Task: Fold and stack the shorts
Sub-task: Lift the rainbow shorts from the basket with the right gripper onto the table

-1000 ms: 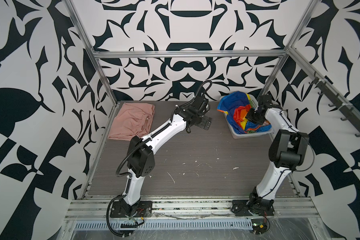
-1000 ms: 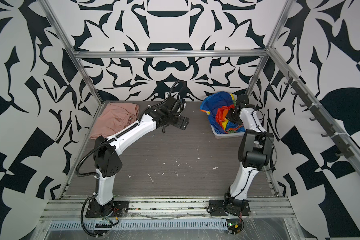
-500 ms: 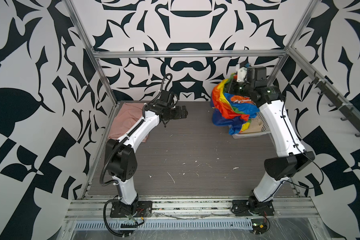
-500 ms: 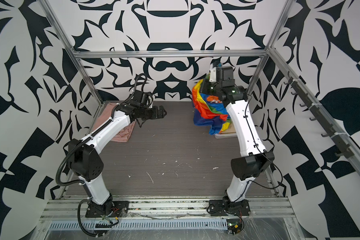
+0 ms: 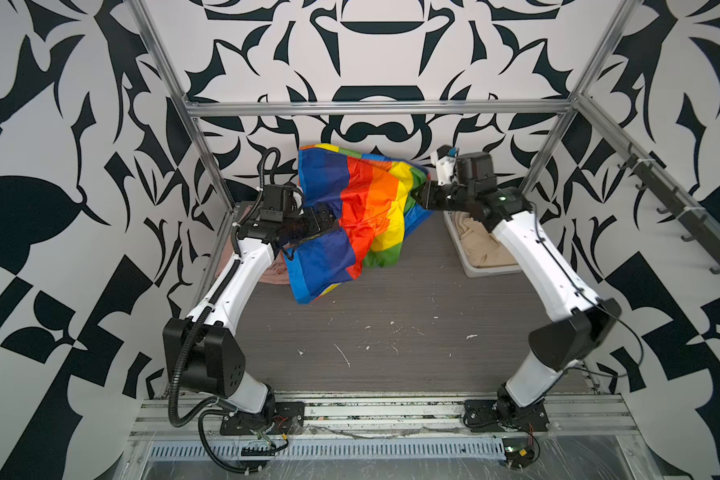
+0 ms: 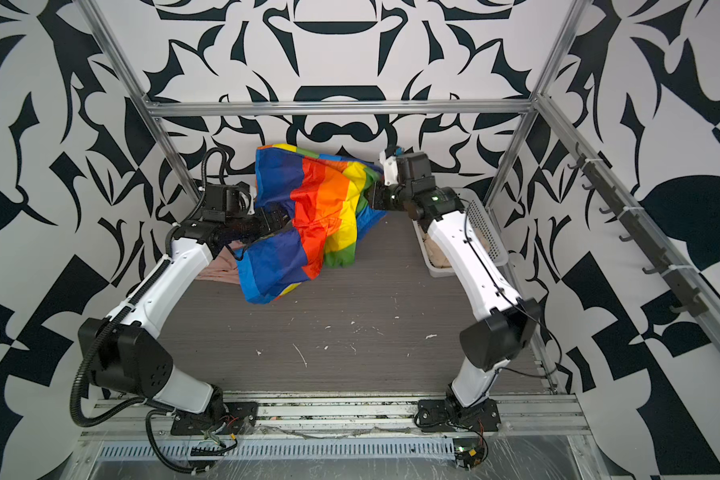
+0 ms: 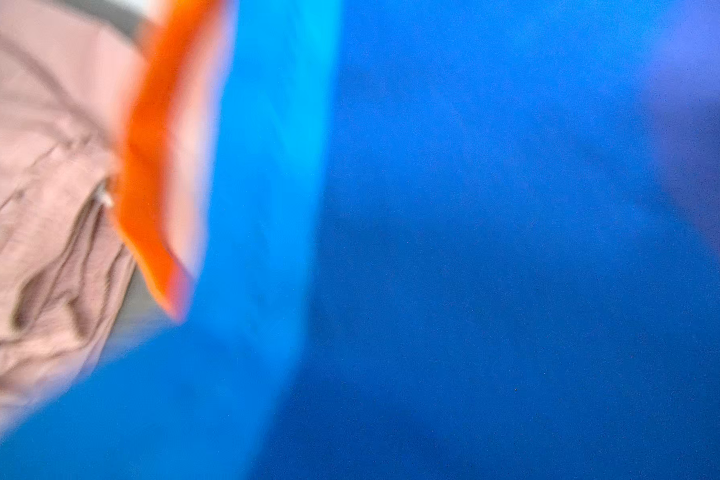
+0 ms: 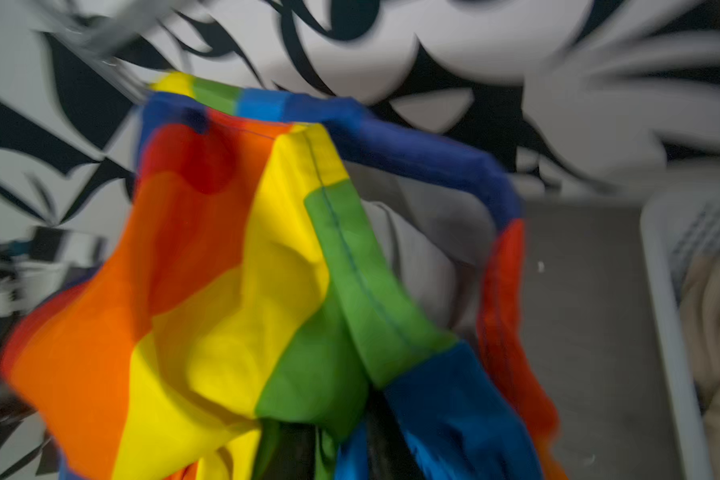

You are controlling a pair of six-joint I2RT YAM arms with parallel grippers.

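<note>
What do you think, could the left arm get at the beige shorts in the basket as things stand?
Probably not: the rainbow shorts hang between the left arm and the basket, and the right arm crosses above the beige shorts there.

A robotics lab test cell: an aluminium frame (image 5: 375, 109) encloses a grey wood-grain bench (image 5: 408, 316), bold black-and-white patterned panels (image 5: 59, 124) form the walls, and a left arm (image 5: 233, 286) and right arm (image 5: 545, 266) stand bolted to a slotted metal rail (image 5: 383, 413).
</note>
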